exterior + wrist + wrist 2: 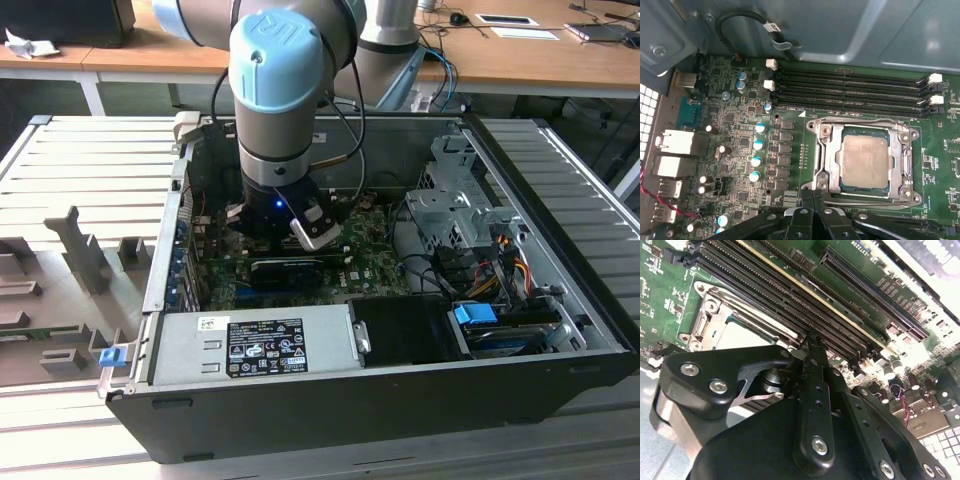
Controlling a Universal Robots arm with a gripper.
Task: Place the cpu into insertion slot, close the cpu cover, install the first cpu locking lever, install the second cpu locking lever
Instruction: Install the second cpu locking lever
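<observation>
First wrist view: chip (864,161) seated flat in socket (826,165), cover (908,165) laid down around it on the green board (800,135). Gripper (812,200) noted with fingers pressed together, nothing held, tips just beside the socket's near edge.

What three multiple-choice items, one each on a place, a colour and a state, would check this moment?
1. Where is the end effector? A over the wooden desk; B inside the open black metal computer case; C over the grey slatted table.
2. The flat motherboard is: A blue; B red; C green.
3. The small square silver-grey cpu is: A seated in the square metal-rimmed insertion slot; B lying outside the case; C held aloft.
Answers: B, the exterior view shows the arm reaching into the case; C, both wrist views show green; A, it lies metal face up there.
</observation>
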